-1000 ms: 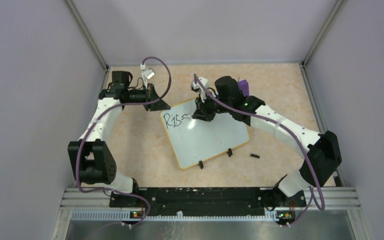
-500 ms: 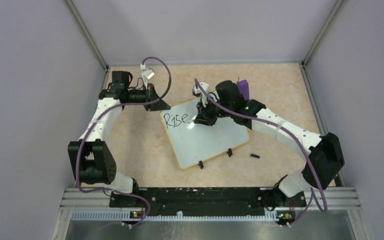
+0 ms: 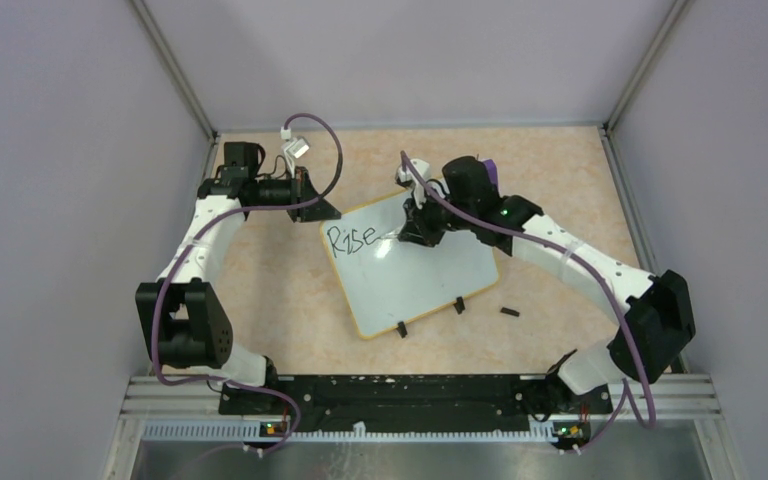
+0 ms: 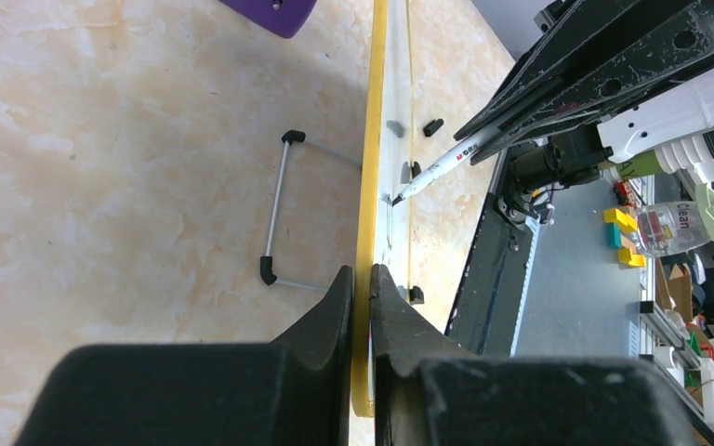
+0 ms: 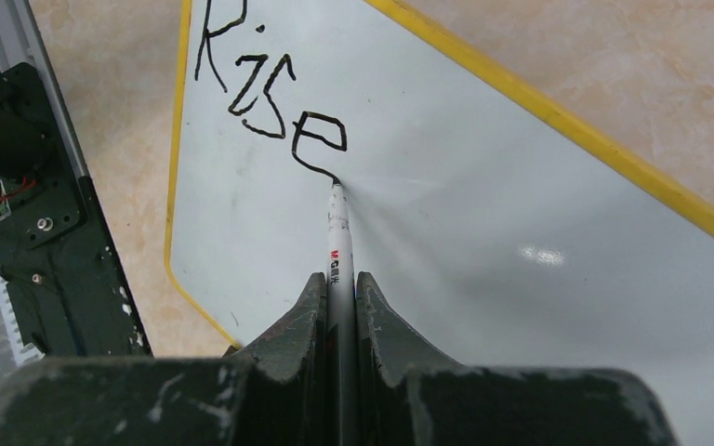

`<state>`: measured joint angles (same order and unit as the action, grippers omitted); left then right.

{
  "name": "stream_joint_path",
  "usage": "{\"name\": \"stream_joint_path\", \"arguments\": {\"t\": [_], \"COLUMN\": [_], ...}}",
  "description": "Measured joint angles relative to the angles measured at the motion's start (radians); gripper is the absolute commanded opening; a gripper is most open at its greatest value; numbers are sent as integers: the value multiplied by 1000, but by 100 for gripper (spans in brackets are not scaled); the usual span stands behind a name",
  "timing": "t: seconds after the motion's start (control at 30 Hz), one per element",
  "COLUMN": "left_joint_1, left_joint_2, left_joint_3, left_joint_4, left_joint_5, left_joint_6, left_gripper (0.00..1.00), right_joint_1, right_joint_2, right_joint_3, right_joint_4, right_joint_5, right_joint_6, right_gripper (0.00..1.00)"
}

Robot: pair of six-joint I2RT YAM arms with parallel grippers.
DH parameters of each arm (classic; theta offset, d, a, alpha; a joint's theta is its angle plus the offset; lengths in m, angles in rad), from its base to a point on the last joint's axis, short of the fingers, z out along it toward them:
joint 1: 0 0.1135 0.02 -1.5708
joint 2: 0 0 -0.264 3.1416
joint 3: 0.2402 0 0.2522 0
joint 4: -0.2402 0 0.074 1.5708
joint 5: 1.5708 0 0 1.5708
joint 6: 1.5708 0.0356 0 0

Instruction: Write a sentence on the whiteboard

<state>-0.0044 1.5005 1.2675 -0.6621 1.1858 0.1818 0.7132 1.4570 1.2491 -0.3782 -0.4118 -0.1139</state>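
The whiteboard [image 3: 420, 280] lies tilted on the table, with the black word "Rise" [image 3: 350, 240] at its upper left. My left gripper [image 3: 325, 212] is shut on the board's far left corner; the left wrist view shows the yellow rim [image 4: 369, 186] edge-on between its jaws [image 4: 361, 274]. My right gripper [image 3: 412, 228] is shut on a white marker pen [image 5: 338, 232], whose tip touches the board at the tail of the "e" [image 5: 314, 139]. The marker [image 4: 442, 165] also shows in the left wrist view. The rest of the sentence is not on the board [image 5: 521, 242].
A purple wedge block [image 3: 487, 170] sits behind the right arm and shows in the left wrist view [image 4: 270, 11]. A small black cap [image 3: 508, 312] lies right of the board. Two black clip feet [image 3: 401, 329] [image 3: 459, 305] sit on its near edge. A wire stand [image 4: 284, 209] props it.
The right gripper has moved the marker to the right and the letter "e" has been added, turning "Ris" into "Rise". The left arm has not moved.
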Motion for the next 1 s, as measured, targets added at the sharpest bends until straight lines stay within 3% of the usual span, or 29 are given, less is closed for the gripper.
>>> {"name": "stream_joint_path", "arguments": {"t": [1.0], "left_joint_1": [0], "left_joint_2": [0], "left_joint_3": [0], "left_joint_4": [0], "left_joint_5": [6], "left_joint_6": [-4], "left_gripper": [0], "right_joint_1": [-11], "right_joint_2": [-35], "right_joint_3": [0], "right_joint_4": [-31], "right_joint_5": [55], "right_joint_6": [-24], "right_gripper": [0]}}
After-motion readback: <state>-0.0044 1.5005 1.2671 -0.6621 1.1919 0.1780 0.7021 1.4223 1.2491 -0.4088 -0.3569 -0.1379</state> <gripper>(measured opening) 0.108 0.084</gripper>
